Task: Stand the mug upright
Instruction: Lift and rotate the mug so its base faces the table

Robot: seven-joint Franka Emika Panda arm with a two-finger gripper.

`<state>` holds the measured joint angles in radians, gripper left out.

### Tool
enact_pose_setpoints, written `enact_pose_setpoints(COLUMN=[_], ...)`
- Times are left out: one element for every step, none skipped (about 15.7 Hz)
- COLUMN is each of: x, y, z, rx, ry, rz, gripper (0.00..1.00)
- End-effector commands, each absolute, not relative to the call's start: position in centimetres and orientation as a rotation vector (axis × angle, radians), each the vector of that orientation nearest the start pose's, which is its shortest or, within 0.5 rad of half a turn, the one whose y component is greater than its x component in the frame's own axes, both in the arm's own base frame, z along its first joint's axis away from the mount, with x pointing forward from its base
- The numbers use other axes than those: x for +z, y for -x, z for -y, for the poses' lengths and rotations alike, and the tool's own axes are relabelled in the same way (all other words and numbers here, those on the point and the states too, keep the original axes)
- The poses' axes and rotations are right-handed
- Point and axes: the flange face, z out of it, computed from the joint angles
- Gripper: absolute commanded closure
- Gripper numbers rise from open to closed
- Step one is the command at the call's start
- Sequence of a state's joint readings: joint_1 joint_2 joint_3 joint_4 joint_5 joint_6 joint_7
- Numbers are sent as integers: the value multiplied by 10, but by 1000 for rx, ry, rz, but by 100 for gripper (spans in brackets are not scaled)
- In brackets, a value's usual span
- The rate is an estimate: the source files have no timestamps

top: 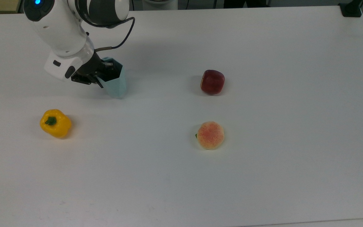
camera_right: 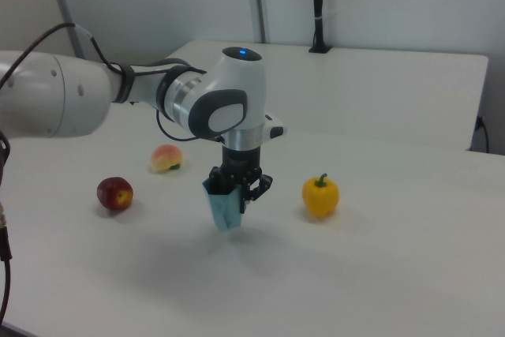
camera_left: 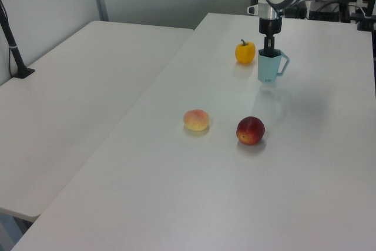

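The pale blue-teal faceted mug (top: 116, 84) hangs mouth-up from my gripper (top: 102, 78), which is shut on its rim with one finger inside and one outside. In the left view the mug (camera_left: 268, 69) stands nearly upright under the gripper (camera_left: 268, 52), its handle pointing to the left view's right. In the right view the mug (camera_right: 225, 209) tilts slightly below the gripper (camera_right: 237, 193). Its base is close to the white table (top: 263, 173); I cannot tell whether it touches.
A yellow bell pepper (top: 55, 123) lies at the top view's left, near the mug. A red apple (top: 212, 82) and a peach (top: 210, 135) lie toward the middle. A black post base (top: 351, 9) sits at the far right corner.
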<state>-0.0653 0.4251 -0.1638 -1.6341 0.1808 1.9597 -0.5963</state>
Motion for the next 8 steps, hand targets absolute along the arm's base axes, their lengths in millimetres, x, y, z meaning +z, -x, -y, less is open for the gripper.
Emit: enact_pose_setpoints(x=[363, 362, 361, 359, 353, 352, 352, 349], y=[-651, -651, -650, -650, -651, -654, -656, -657], z=[136, 136, 136, 135, 133, 133, 134, 134], rx=[97, 100, 102, 105, 107, 86, 63, 63], ry=[2960, 2960, 2960, 2961, 2963, 2977, 2995, 3001], rz=[508, 509, 506, 501, 494, 463, 414, 392], gripper=[100, 100, 100, 100, 100, 100, 100, 100])
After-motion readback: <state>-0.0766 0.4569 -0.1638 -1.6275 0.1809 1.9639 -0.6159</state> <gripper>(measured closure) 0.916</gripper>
